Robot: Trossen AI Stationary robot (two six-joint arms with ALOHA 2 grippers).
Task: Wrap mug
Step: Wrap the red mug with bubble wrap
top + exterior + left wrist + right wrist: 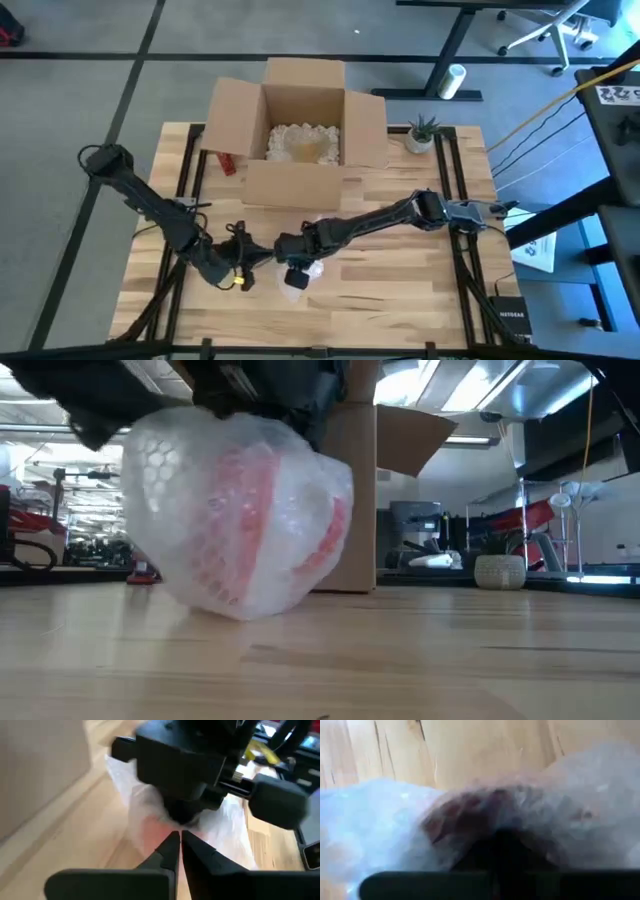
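Red mug in bubble wrap [235,510] resting on the wooden table [400,300] near its front edge, right gripper [298,274] pressed onto the bundle from above, finger state indiscernible, left gripper [179,851] fingers closed together, just beside the wrap, open cardboard box [295,130] at the far edge.

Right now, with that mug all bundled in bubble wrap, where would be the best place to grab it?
Probably from above, across the bundle's rounded upper bulge. The wrapped mug rests on the table as a soft lump with no handle showing, and the right gripper is already on top of it.
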